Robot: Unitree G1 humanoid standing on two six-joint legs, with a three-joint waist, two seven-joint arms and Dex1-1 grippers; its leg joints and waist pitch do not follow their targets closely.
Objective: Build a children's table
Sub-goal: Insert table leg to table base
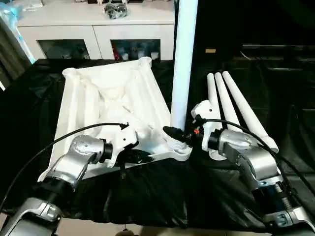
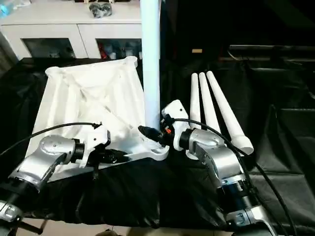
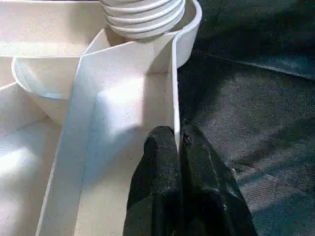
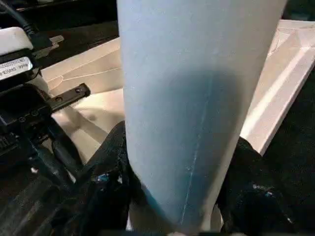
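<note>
- The right claw has its two black fingers about half spread and clamped on either side of the upright leg, low on its shaft, so it can steady the leg and likely turn it.
- That leg stands with its ribbed threaded end in the near right corner socket of the tabletop, apparently partly seated.
- The left claw is pinched nearly closed on the thin near edge wall of the tabletop, just beside that socket; this looks meant to stop the top from sliding or twisting as the leg goes in.
- The tabletop lies upside down, ribs up, on the black-draped desk.
- Three spare legs lie side by side to its right, within reach for later.
- A white cabinet stands behind.
</note>
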